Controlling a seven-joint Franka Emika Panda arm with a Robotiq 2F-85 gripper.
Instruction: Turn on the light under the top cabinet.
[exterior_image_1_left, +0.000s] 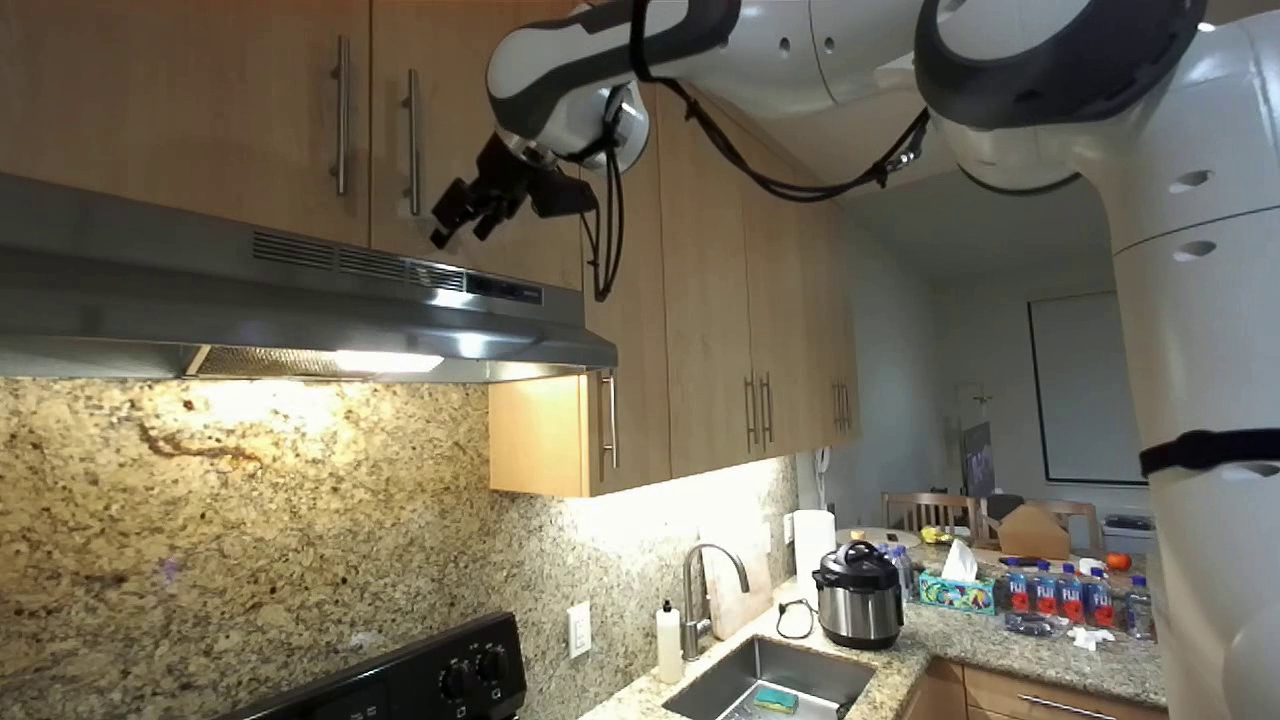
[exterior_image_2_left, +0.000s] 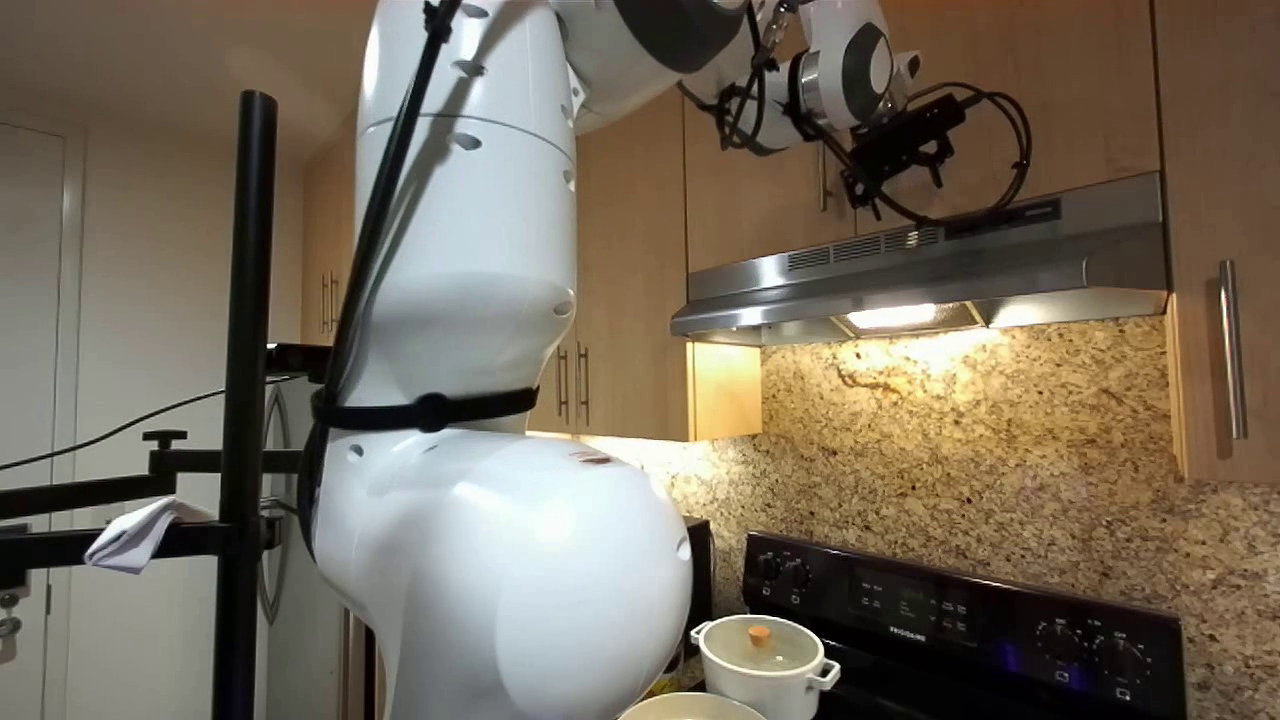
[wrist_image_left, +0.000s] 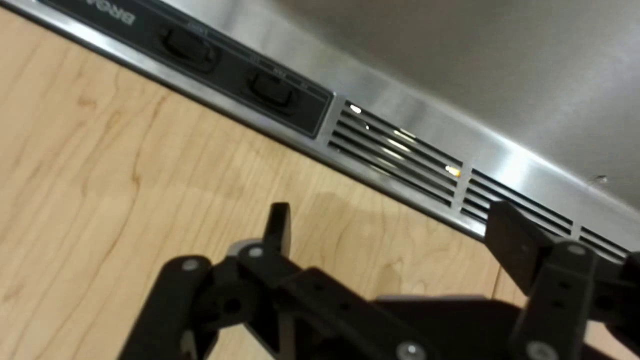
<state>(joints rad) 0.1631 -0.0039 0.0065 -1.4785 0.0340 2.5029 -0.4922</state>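
Note:
The steel range hood (exterior_image_1_left: 300, 310) hangs under the wooden top cabinet (exterior_image_1_left: 180, 110). The light (exterior_image_1_left: 390, 361) on its underside glows in both exterior views (exterior_image_2_left: 892, 317). The black control panel (wrist_image_left: 235, 65) on the hood's front edge shows in the wrist view with two dark rocker switches, one labelled light (wrist_image_left: 187, 47) and one labelled fan (wrist_image_left: 272, 90). My gripper (wrist_image_left: 390, 207) is open and empty, its fingers wide apart. In an exterior view the gripper (exterior_image_1_left: 462, 235) hovers just above the hood's vent slots, beside the panel, apart from the switches.
Vertical bar handles (exterior_image_1_left: 413, 142) stick out from the cabinet doors near the gripper. Hood vent slots (wrist_image_left: 400, 150) lie beside the panel. A loop of cable (exterior_image_2_left: 1020, 150) hangs from the wrist. The stove (exterior_image_2_left: 960, 610) stands below, with a white pot (exterior_image_2_left: 765, 680) near the arm's base.

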